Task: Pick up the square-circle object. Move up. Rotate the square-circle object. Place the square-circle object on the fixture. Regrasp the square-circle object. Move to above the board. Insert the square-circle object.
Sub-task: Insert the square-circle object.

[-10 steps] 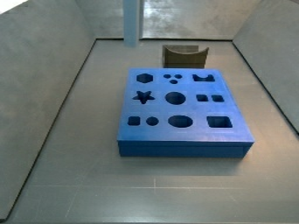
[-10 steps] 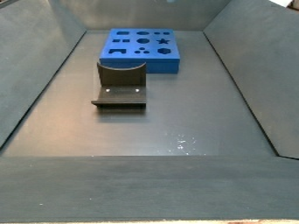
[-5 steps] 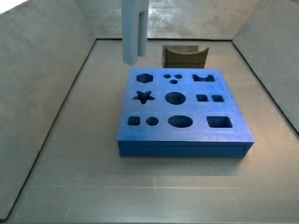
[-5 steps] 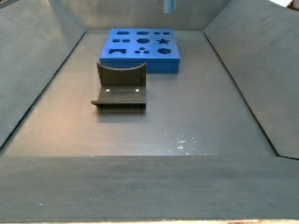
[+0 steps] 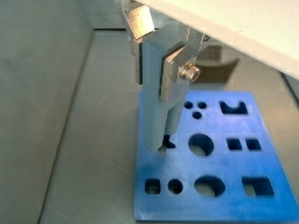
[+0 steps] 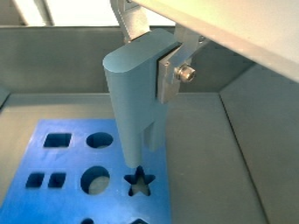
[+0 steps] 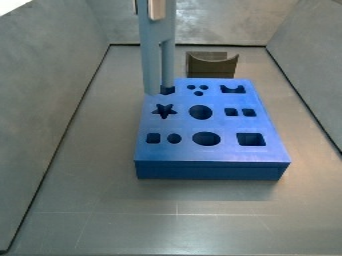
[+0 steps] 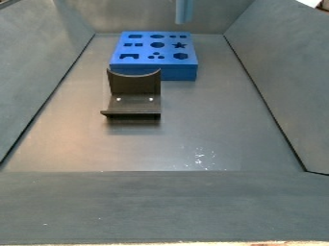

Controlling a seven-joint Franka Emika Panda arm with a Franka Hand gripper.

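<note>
Hanging upright in the clamped claw (image 6: 163, 74), the square-circle object (image 7: 154, 55) is over the far-left part of the board (image 7: 211, 158), so the step in hand looks like the move above the board, with insertion next. Its lower tip sits just above the star hole (image 6: 140, 181), so the next move probably calls for a sideways shift to a matching cut-out before lowering straight. The fixture (image 7: 211, 64) stands clear beyond the board's far edge, and the desk (image 7: 80, 190) walls are well apart.
</note>
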